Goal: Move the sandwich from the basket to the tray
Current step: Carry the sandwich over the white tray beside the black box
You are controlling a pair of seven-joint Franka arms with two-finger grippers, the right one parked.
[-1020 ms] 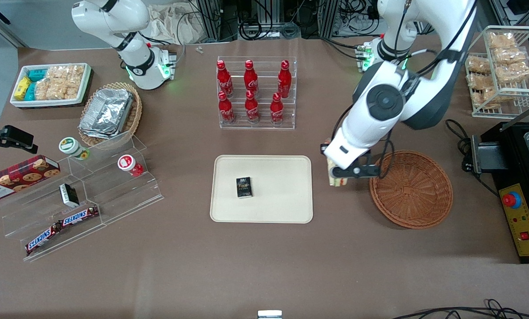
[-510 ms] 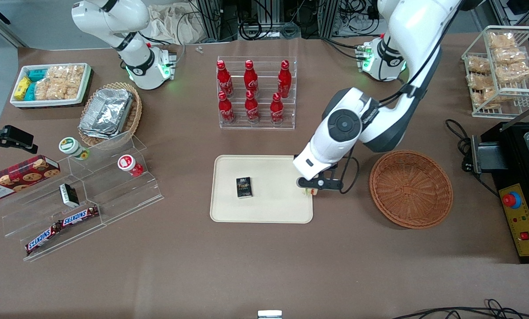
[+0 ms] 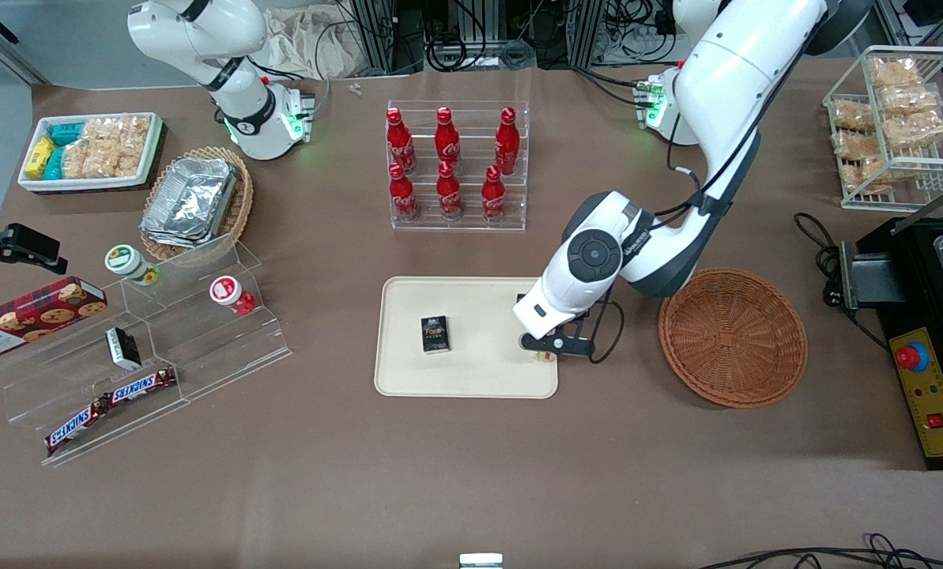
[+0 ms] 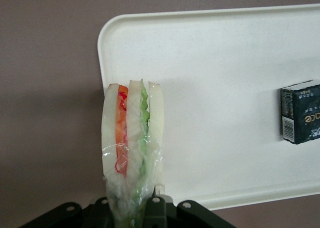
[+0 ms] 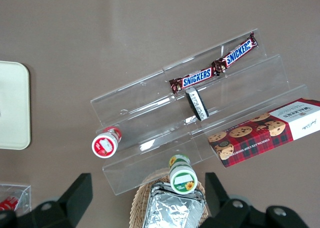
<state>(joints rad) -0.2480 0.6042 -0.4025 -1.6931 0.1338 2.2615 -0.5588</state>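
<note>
Sandwich (image 4: 131, 148) clamped upright in my hand (image 3: 547, 348), over tray (image 3: 471, 379) edge nearest basket (image 3: 732, 336); dark box (image 3: 435, 333) on tray.

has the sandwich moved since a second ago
Yes. The sandwich, held in the gripper, went from beside the basket to over the tray edge nearest the basket.

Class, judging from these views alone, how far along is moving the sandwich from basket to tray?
Done: the basket holds nothing, so pickup is complete. In hand: the gripper grips the sandwich above the tray, at its edge nearest the basket. Left: lowering and releasing it there.
</note>
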